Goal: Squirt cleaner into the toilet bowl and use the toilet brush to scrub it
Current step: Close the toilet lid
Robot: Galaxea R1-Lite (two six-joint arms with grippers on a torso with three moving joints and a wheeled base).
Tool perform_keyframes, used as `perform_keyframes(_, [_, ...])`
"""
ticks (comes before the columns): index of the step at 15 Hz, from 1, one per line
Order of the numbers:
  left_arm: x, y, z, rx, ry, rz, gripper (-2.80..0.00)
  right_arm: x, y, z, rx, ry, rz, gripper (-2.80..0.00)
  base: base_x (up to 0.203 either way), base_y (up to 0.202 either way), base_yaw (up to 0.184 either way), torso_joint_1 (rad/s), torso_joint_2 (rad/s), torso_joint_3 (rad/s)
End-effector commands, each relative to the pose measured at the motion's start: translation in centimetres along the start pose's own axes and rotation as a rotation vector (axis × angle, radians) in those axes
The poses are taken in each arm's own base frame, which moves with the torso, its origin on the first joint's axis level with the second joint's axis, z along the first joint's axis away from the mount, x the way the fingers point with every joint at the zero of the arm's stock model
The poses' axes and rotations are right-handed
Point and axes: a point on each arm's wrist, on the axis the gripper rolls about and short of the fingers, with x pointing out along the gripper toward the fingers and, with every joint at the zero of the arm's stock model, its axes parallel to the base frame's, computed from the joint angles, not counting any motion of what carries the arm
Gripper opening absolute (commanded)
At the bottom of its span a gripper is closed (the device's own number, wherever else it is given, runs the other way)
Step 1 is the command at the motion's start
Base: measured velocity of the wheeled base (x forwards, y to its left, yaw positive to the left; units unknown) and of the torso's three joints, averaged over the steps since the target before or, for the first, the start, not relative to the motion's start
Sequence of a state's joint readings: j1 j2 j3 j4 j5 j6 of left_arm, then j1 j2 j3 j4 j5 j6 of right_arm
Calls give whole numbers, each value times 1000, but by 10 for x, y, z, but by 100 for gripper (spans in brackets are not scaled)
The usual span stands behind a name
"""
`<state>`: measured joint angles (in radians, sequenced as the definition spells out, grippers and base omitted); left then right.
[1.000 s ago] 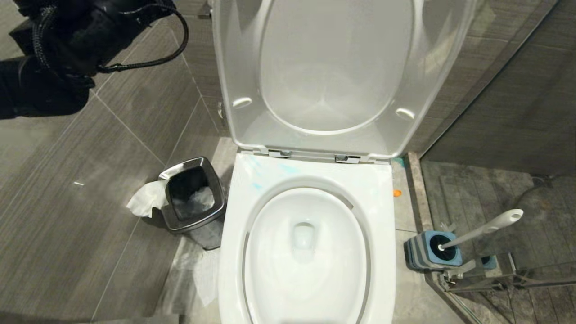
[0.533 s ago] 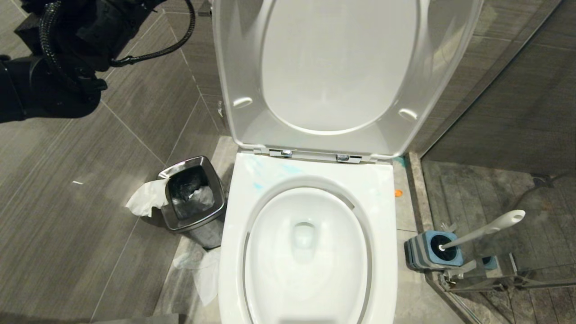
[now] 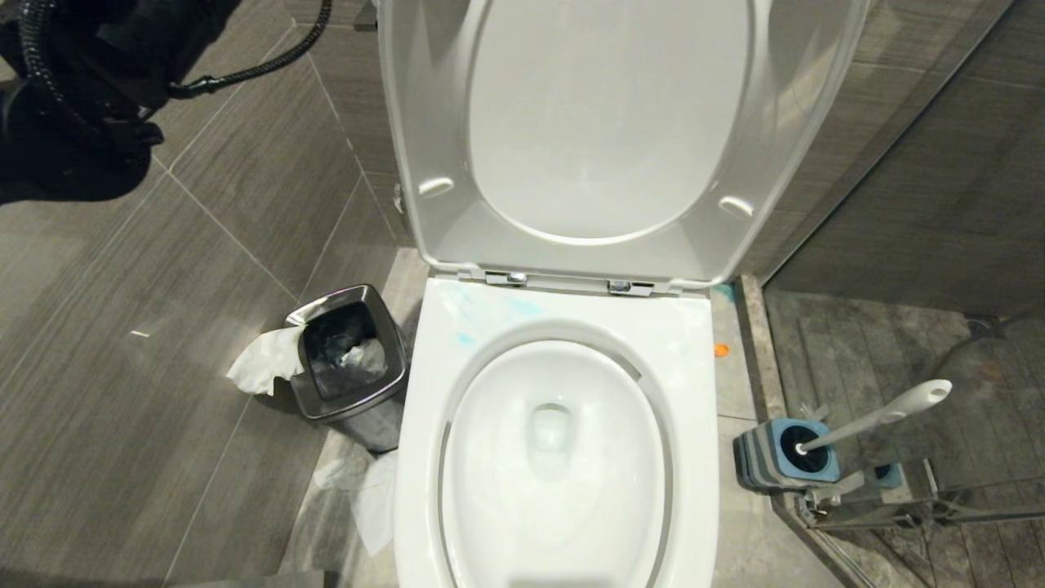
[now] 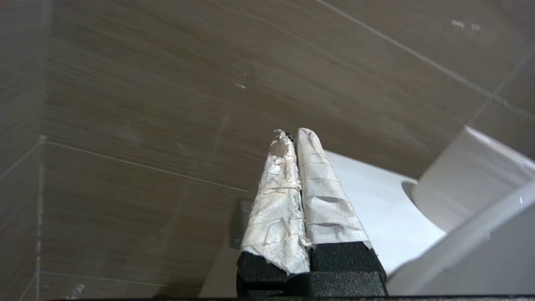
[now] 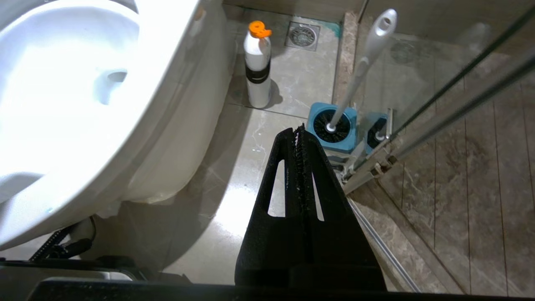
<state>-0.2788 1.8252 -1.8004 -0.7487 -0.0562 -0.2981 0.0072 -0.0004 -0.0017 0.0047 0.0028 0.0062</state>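
The white toilet bowl (image 3: 694,367) stands open, its seat and lid (image 3: 608,122) raised against the wall. Pale blue smears of cleaner (image 3: 522,307) mark the rim's back left. The toilet brush (image 3: 886,412) leans in its grey-and-blue holder (image 3: 763,465) on the floor to the right of the bowl; the right wrist view shows the brush (image 5: 363,62) too. My left arm (image 3: 73,98) is high at the far left. My left gripper (image 4: 292,133), its fingers wrapped in white paper, is shut and empty, facing the tiled wall. My right gripper (image 5: 299,129) hangs shut and empty low beside the bowl, short of the holder (image 5: 334,144).
A small steel waste bin (image 3: 306,384) with tissue (image 3: 261,363) hanging out stands left of the bowl, with paper (image 3: 367,498) on the floor. A white bottle with an orange cap (image 5: 258,62) stands by the bowl's right side near a floor drain (image 5: 301,35). A glass shower partition (image 3: 939,510) borders the right.
My left arm has drawn up and toward the picture's left corner in the head view. The toilet, the brush and the bin stay where they were.
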Motion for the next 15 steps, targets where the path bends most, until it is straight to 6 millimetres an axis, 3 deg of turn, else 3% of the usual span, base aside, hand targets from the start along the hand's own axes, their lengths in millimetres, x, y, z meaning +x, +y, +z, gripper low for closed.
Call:
perform_keyframes(1, [-13, -9, 33, -29, -28, -16, -280, 0, 0, 0, 0, 1, 1, -280, 0, 0, 0, 0, 0, 0])
perform_keyframes(4, [-30, -3, 44, -31, 100, -28, -280, 0, 0, 0, 0, 1, 1, -280, 0, 0, 0, 0, 0, 0])
perform_keyframes(8, [-36, -2, 37, -85, 238, -115, -280, 0, 0, 0, 0, 1, 1, -280, 0, 0, 0, 0, 0, 0])
perform_keyframes(15, [-20, 13, -13, -117, 328, -306, -280, 0, 0, 0, 0, 1, 1, -280, 0, 0, 0, 0, 0, 0])
